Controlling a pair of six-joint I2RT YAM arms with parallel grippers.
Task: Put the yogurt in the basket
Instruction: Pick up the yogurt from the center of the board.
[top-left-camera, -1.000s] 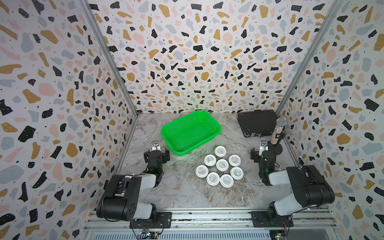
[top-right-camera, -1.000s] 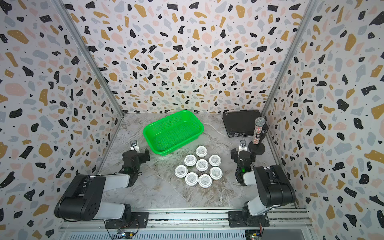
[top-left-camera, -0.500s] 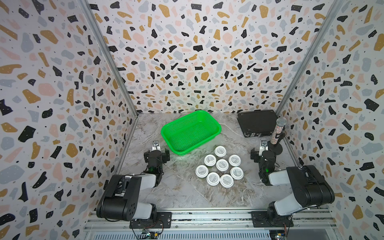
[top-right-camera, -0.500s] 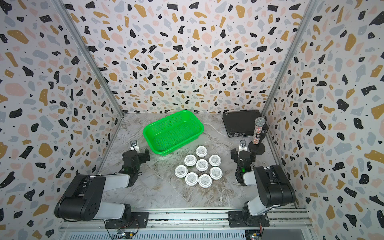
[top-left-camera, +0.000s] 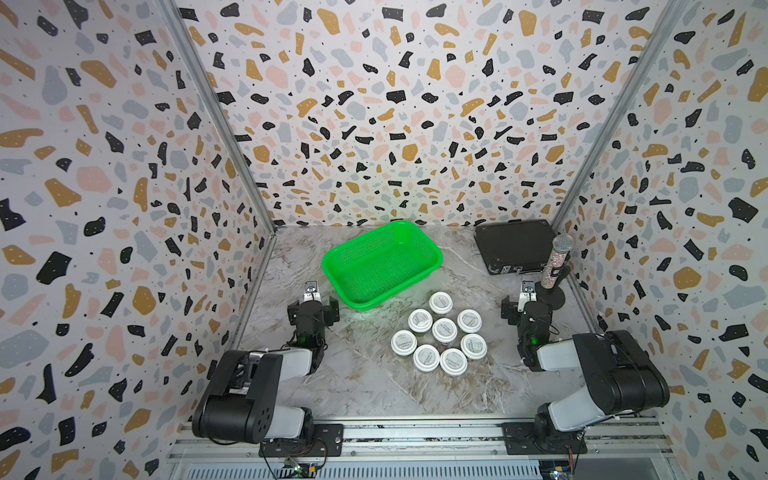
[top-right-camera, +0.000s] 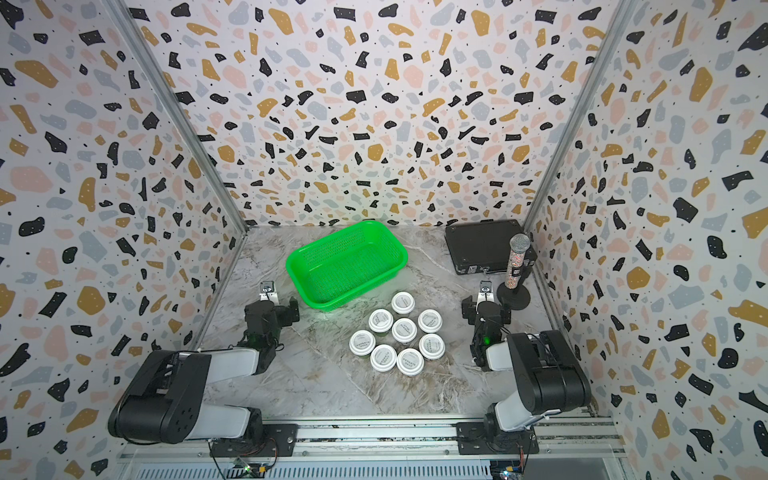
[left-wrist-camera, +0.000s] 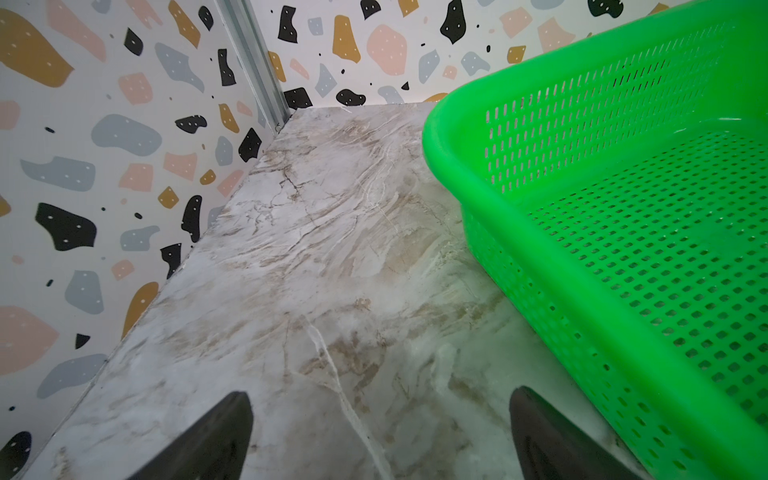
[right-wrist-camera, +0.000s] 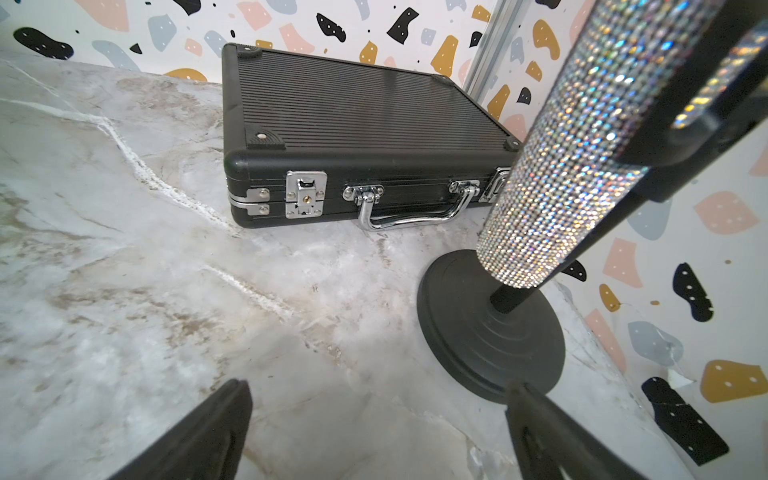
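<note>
The right gripper (right-wrist-camera: 378, 390) shows two dark fingers (right-wrist-camera: 208, 432) set wide apart with only bare marble surface (right-wrist-camera: 124, 270) between them. A black case (right-wrist-camera: 365, 120) with a ribbed lid lies flat by the patterned wall (right-wrist-camera: 291, 25). It has a chrome latch (right-wrist-camera: 305, 194) and handle (right-wrist-camera: 411, 216). A rhinestone-covered microphone (right-wrist-camera: 561, 166) stands on a black round base (right-wrist-camera: 490, 332), covering what appears to be a second latch.

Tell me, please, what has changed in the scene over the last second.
Nothing visibly changed. The left fingers and right fingers stay open and empty, the eight yogurt cups stay clustered beside the basket, and nothing has gone into it.
</note>
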